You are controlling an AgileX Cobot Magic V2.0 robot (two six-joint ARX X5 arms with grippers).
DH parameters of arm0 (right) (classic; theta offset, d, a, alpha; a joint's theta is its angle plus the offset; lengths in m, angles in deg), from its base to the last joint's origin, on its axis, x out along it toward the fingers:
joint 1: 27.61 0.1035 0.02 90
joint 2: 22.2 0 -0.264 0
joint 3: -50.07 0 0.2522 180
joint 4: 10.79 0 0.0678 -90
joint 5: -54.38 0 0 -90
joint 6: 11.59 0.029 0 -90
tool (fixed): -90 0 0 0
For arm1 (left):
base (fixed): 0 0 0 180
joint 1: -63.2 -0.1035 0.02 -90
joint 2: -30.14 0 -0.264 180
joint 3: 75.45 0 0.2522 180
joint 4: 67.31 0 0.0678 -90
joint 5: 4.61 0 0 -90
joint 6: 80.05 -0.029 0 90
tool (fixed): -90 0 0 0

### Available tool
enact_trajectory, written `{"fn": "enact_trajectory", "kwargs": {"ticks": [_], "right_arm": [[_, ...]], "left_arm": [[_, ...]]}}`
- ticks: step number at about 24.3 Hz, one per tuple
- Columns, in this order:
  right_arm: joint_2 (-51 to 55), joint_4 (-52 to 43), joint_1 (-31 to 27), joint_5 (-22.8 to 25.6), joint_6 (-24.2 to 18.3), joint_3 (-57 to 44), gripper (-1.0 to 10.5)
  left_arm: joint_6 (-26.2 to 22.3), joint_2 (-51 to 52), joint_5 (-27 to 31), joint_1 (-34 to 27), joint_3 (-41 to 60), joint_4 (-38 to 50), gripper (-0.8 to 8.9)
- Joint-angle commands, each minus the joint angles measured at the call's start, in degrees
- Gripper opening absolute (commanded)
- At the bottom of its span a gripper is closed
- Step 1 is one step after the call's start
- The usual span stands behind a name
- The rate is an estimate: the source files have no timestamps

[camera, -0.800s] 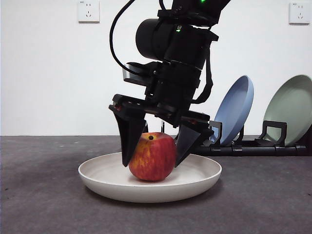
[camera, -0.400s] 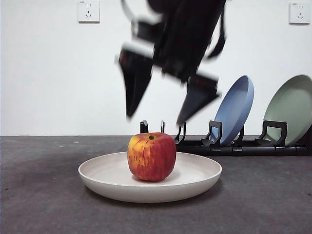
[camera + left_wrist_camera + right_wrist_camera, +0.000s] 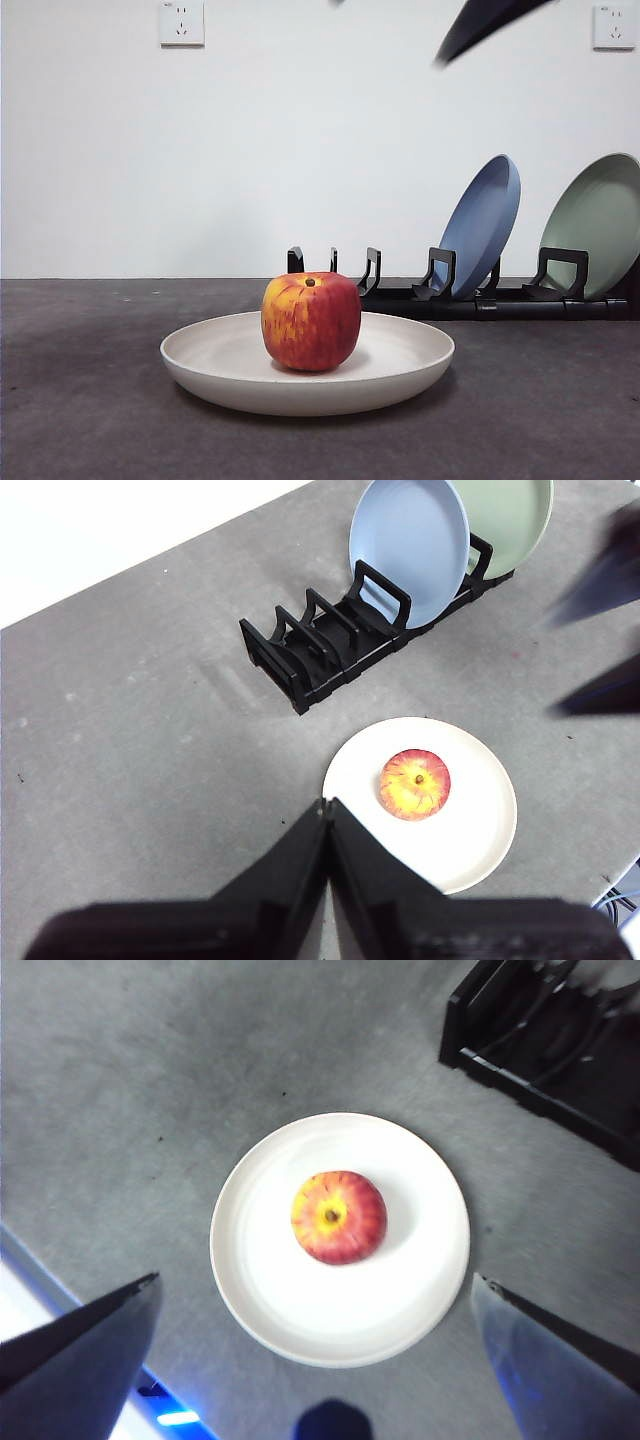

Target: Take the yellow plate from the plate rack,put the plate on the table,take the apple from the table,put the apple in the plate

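- A dark grey table [image 3: 90, 400] is seen in front of a plain white wall [image 3: 200, 160], on which two sockets [image 3: 181, 22] are mounted, one towards each upper corner of the front view.
- The right gripper [image 3: 320, 1310] is held high above the table, its two jaws spread wide apart with nothing between them; in the front view only a blurred black tip is shown at the top edge.
- The left gripper [image 3: 327, 805] is also held high over the table, its two jaws pressed together at the tips and empty.
- One apple [image 3: 311, 321] is counted. It is stood upright, stem dimple upward, at about the middle of the yellow plate [image 3: 420, 360].
- One yellow plate is laid flat on the table, rim upward, with the apple resting on it and bare plate showing all round the fruit.
- One plate rack [image 3: 320, 650] is placed behind the plate, near the table's far edge. Its long axis runs roughly along that edge.
- Two further plates are stood on edge in the rack: one blue plate [image 3: 485, 225] and one pale green plate [image 3: 598, 222], both leaning the same way.
- The rack's slots nearest the apple are unfilled.
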Motion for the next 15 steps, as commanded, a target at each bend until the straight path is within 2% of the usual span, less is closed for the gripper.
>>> {"fn": "enact_trajectory", "kwargs": {"ticks": [1, 3, 7, 9, 12, 15], "right_arm": [[3.58, 2.58, 0.17, 1.51, 0.42, 0.0, 3.7], [6.19, 5.03, 0.17, 2.54, 0.42, 0.0, 3.1], [9.51, 9.53, 0.17, 4.61, 0.42, 0.0, 3.0], [10.73, 12.22, 0.17, 5.9, 0.39, 0.0, 2.1], [11.19, 15.39, 0.17, 8.0, 0.17, 0.0, -0.2], [11.15, 15.85, 0.17, 8.63, 0.22, 0.0, -0.1]], "left_arm": [[-0.31, 0.07, -0.04, -0.11, 0.15, 0.22, -0.08], [-0.33, 0.07, -0.02, -0.11, 0.15, 0.22, -0.08], [-0.35, 0.07, -0.02, -0.11, 0.15, 0.22, -0.08], [-0.35, 0.07, -0.02, -0.11, 0.15, 0.22, -0.08], [-0.87, 0.07, -0.02, -0.11, 0.15, 0.24, -0.08], [-1.38, 0.07, -0.02, -0.11, 0.15, 0.22, -0.07]]}}
